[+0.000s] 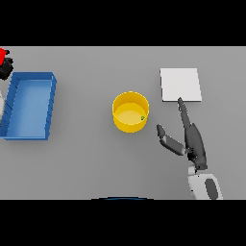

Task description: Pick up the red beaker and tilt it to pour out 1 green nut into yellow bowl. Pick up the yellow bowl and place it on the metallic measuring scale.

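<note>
A grey worktop (86, 163) seen from above. Near its middle stands a yellow bowl (130, 111), upright, with a small green nut (142, 117) lying inside against its right inner wall. To the right of the bowl and a little farther back lies a flat, pale, square measuring scale (180, 84); the bowl and the scale are apart, with bare worktop between them.

The robot's right hand (193, 139) comes in from the lower right. It is spread wide and holds nothing: its straight fingers (184, 111) point away from the robot, their tips reaching the near edge of the scale, while the thumb (168, 139) sticks out to the left toward the bowl without touching it.

On the far left sits a long blue tray (48, 108) with raised walls. At the upper left edge of the view a red beaker (4, 55) shows only in part, with the dark left hand (6, 68) just beside it; I cannot tell whether that hand is closed around it.
</note>
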Available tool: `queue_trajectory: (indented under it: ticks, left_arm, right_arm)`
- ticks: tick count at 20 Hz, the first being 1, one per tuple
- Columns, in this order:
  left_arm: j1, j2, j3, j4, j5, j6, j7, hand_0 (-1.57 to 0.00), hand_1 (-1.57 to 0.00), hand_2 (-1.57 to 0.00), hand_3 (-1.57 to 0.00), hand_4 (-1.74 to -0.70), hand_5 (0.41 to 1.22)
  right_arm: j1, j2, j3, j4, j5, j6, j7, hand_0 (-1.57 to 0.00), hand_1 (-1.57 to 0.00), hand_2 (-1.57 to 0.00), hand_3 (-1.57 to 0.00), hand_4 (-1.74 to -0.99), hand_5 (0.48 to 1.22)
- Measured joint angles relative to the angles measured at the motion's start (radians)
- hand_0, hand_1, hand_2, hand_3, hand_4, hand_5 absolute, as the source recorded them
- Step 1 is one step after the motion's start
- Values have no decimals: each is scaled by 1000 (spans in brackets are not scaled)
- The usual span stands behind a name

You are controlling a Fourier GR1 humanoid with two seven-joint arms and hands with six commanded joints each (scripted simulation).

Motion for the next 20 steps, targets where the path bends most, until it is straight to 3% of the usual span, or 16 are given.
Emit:
queue_trajectory:
  ticks: [2,5,9,10,13,15,16,18,20]
  left_arm:
    - [44,-26,4,-35,11,25,7,-1571,-1571,-1571,-1512,-1741,1221]
    - [97,-58,5,-91,28,40,37,-1571,-1571,-1571,-1541,-1741,1151]
    - [166,-61,-6,-174,19,52,78,-1571,-1571,-1571,-1559,-1713,991]
    - [174,-64,-21,-177,2,50,82,-1571,-1571,-1571,-1561,-1645,941]
    - [217,-51,-31,-212,-5,29,75,-1571,-1543,-1501,-1470,-1275,810]
    - [243,-46,-36,-244,1,12,75,-1393,-1215,-1209,-1136,-1068,749]
    - [251,-42,-41,-260,5,-1,77,-1207,-995,-1020,-952,-1002,720]
    - [265,-38,-46,-273,8,-16,85,-772,-637,-652,-614,-920,677]
    - [252,-32,-65,-251,-1,-49,95,-494,-407,-417,-393,-857,657]
  right_arm:
    - [25,7,11,-12,-2,6,-27,1,1,1,1,-1004,648]
    - [19,7,6,-22,-12,10,-11,1,1,1,1,-1012,650]
    - [22,5,1,-14,-6,-1,-23,1,1,1,1,-1017,638]
    - [20,9,3,-9,-3,-4,-15,1,1,1,1,-1021,636]
    - [23,1,0,-14,-2,-5,-28,1,1,1,1,-1012,634]
    - [33,8,4,-14,-8,-2,-39,1,1,1,1,-1007,635]
    - [17,6,-5,-13,-14,-4,-25,1,1,1,1,-1004,636]
    - [24,7,-1,-22,-17,1,-29,1,1,1,1,-1005,634]
    - [24,4,-2,-24,-21,6,-30,1,1,1,1,-1009,639]
